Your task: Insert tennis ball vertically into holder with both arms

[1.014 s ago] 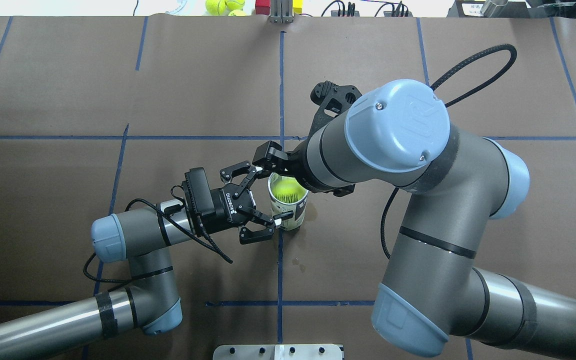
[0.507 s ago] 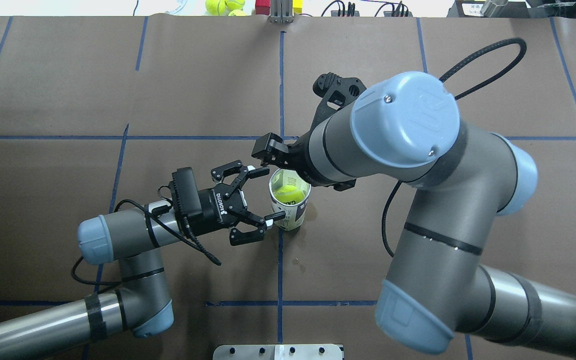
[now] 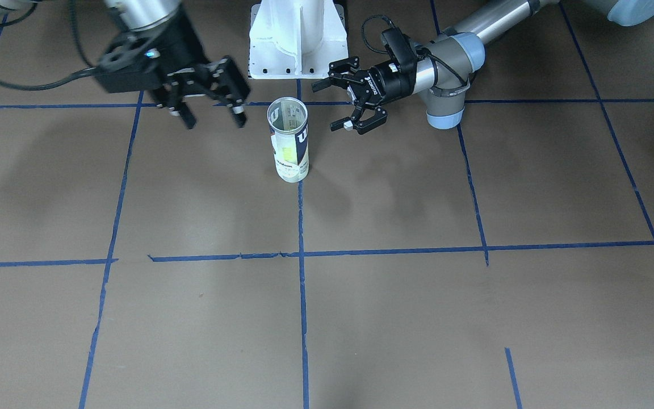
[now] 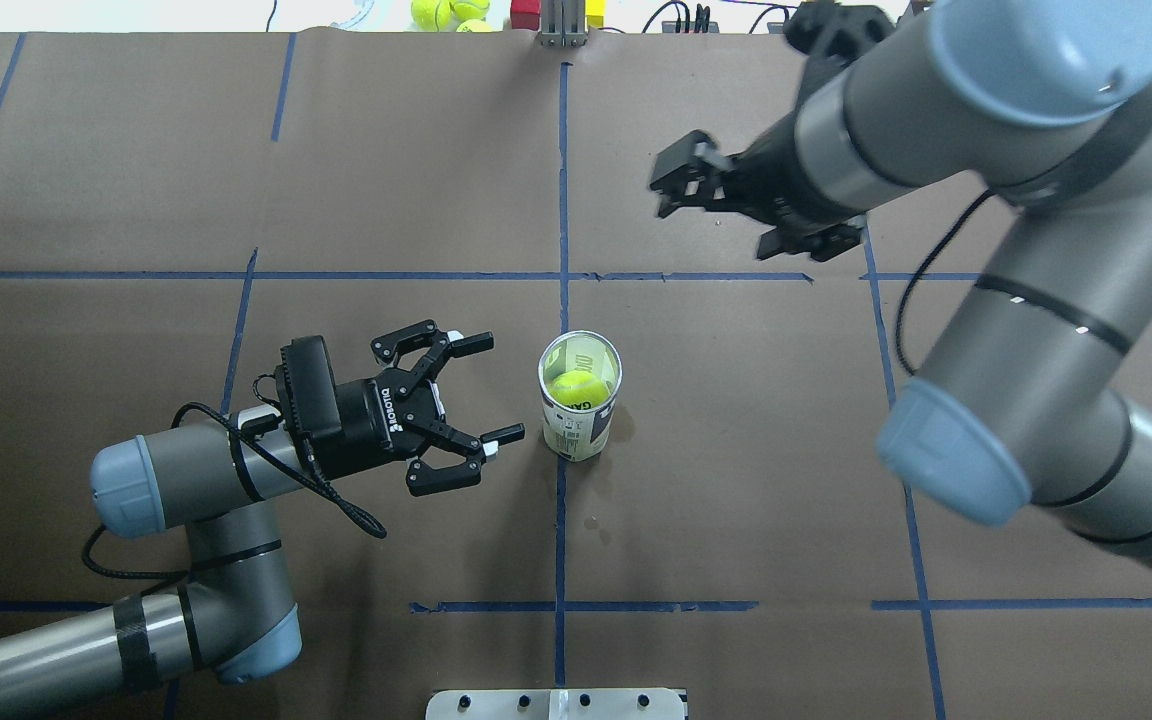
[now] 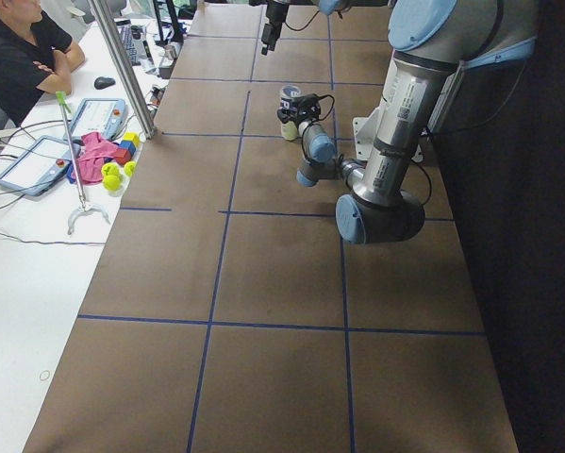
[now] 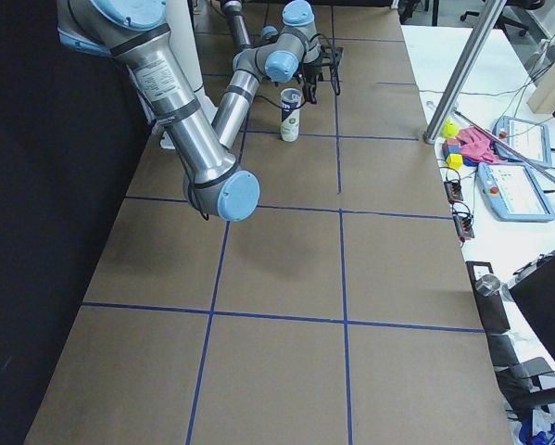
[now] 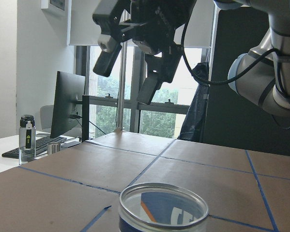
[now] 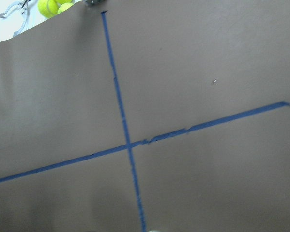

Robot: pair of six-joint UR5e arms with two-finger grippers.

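The holder [image 4: 579,418], a clear can with a navy and white label, stands upright at the table's middle. It also shows in the front-facing view [image 3: 289,145]. The tennis ball [image 4: 573,389] lies inside it, below the rim. My left gripper [image 4: 492,389] is open and empty, lying level to the can's left, a short gap away. My right gripper [image 3: 214,120] is open and empty, raised high and off to the can's side; from overhead it [image 4: 731,205] is back and right of the can. The left wrist view shows the can's rim [image 7: 163,208] with the right gripper [image 7: 129,71] above it.
Spare tennis balls [image 4: 448,12] and coloured blocks [image 4: 526,12] lie beyond the table's far edge. The white pedestal [image 3: 297,40] stands in front of the can. An operator [image 5: 18,57] sits by a side desk. Blue tape lines [image 8: 120,111] cross the brown table.
My right gripper has lifted off the can's mouth and swung back and to the right. My left gripper has drawn back to the left. The ball stays in the can.
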